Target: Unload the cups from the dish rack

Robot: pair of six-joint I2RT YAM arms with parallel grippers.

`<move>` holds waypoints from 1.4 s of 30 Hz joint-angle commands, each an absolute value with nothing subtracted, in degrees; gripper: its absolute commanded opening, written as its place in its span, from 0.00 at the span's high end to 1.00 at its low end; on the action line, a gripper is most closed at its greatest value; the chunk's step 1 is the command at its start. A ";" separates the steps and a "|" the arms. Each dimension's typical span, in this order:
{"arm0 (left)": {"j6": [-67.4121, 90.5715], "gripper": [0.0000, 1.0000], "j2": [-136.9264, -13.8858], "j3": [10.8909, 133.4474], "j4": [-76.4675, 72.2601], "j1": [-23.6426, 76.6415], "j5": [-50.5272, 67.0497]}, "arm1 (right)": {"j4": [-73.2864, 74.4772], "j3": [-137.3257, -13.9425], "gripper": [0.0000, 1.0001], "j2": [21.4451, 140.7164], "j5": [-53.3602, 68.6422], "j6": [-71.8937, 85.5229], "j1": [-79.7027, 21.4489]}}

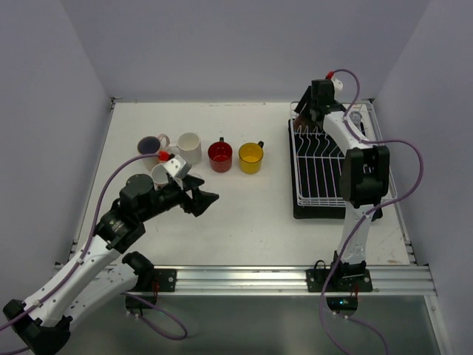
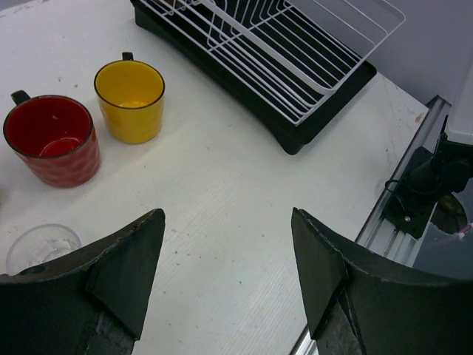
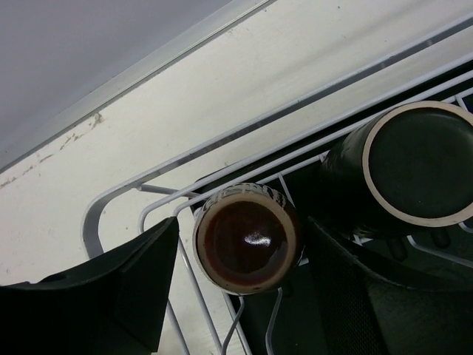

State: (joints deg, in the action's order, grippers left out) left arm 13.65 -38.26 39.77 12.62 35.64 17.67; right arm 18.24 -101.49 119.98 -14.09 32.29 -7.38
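While you look down from the top camera, the white surface (image 1: 244,222) takes up most of the view, and the dish rack (image 1: 314,174) sits on its black tray (image 1: 318,213) at about 3 o'clock. Your right pincer (image 1: 303,118) reaches into the rack's 11 o'clock corner. Its wrist view shows the jaws parted on either side of the brown cup (image 3: 247,237), with a sliver of wire visible between the left finger and the cup, so nothing is gripped. The black cup (image 3: 410,163) lies in the rack just beside the brown one, at its 2 o'clock in that view. Your left pincer (image 1: 205,194) hangs over bare surface near 6 o'clock of the red cup (image 1: 220,155), jaws wide apart and holding nothing. Out at 9 o'clock of the rack, four cups stand upright in a row: the pale cup with purple inside (image 1: 151,143), the white cup (image 1: 190,146), the red cup, then the yellow cup (image 1: 251,156), closest to the rack. In the left wrist view a small clear glass (image 2: 41,248) stands at 7 o'clock of the red cup.
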 commanded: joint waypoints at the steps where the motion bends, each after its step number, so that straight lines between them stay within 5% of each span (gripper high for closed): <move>1: 12.04 0.27 -38.32 40.43 10.90 35.16 17.49 | 17.84 -103.10 0.29 119.88 -16.17 31.20 -7.38; 4: 11.95 0.27 -38.32 40.43 10.90 34.98 17.40 | 17.67 -102.57 0.38 119.62 -16.26 30.68 -7.38; 7: 11.95 0.27 -38.15 40.34 10.90 34.80 17.32 | 18.36 -103.71 0.64 119.62 -17.22 29.89 -7.73; 13: 12.13 0.26 -38.23 40.34 10.90 34.54 17.23 | 16.71 -103.80 0.91 116.81 -20.21 27.61 -8.70; 30: 14.41 0.24 -39.55 40.60 9.67 33.93 17.58 | 10.02 -95.02 1.00 99.24 -19.60 24.43 -10.02; 42: 38.91 0.15 -47.36 35.60 -14.39 34.36 29.34 | -8.32 -58.12 1.00 63.83 7.97 42.26 -17.99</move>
State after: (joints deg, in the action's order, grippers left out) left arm 28.08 -44.75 38.17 -1.52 34.52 23.24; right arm 3.62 -63.26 70.26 -3.38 34.70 -14.20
